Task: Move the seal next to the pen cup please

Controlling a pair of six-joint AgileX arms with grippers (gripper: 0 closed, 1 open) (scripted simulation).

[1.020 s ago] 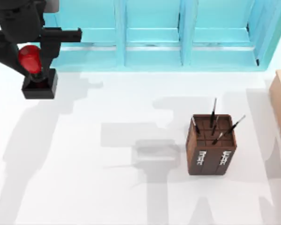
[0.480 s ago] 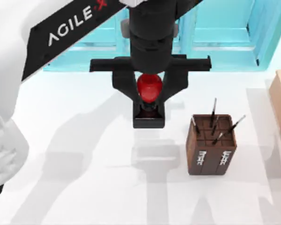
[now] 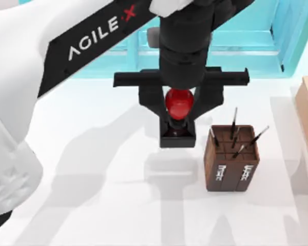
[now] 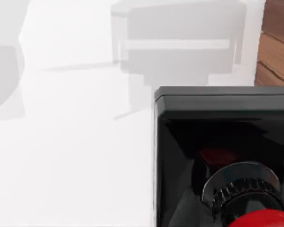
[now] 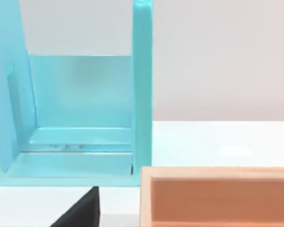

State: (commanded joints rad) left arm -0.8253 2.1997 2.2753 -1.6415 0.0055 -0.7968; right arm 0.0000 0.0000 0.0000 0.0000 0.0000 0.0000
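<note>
Aloft — seal (image 3: 178, 110) beside pen cup (image 3: 231, 158)

White table (image 3: 92, 205) – turquoise shelving (image 3: 169, 51) behind.

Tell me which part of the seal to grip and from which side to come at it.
Grip the seal by its round red knob, coming straight down from above. It stands upright on its square black base, so the knob is topmost and narrow enough to fit between two fingers. The left gripper holds it that way now, one finger on each side of the knob, just left of the pen cup.
</note>
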